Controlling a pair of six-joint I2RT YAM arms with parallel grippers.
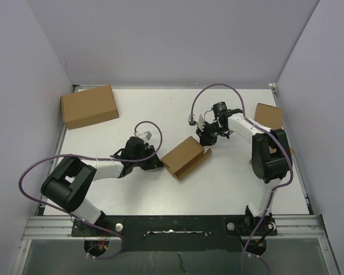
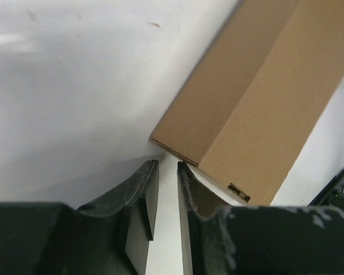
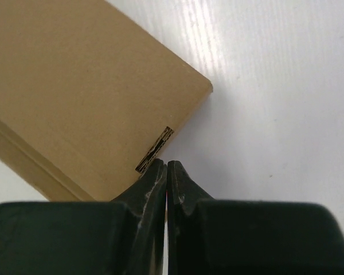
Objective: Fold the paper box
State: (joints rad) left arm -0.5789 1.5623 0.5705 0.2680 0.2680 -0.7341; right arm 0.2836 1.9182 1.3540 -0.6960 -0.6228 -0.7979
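Surroundings: pale walls close in a white counter (image 1: 160, 109). A larger closed carton (image 1: 89, 106) lies at the far left and another brown box (image 1: 268, 116) at the far right, both well apart from the work.
Paper box: the paper box (image 1: 186, 156) lies askew at mid-counter, between the two arms. It is folded into an oblong shell, and its near-right side looks not yet closed.
Left fingers: the left fingers (image 2: 153, 175) sit low at the box's left corner, parted by a slim gap that shows only counter. They hold nothing.
Right fingers: the right fingers (image 3: 167, 172) are pressed tip to tip with nothing seen between them. They rest against the box's far-right edge, just beside a small slot.
Why so placed: the box looks bracketed from opposite ends, probably so one side steadies it while the other nudges a wall or flap home.
Left arm pose: stretched low along the counter from its base, with the wrist aimed right at the box.
Right arm pose: raised from its base, bent at the far side, with the wrist turned left and down onto the box.
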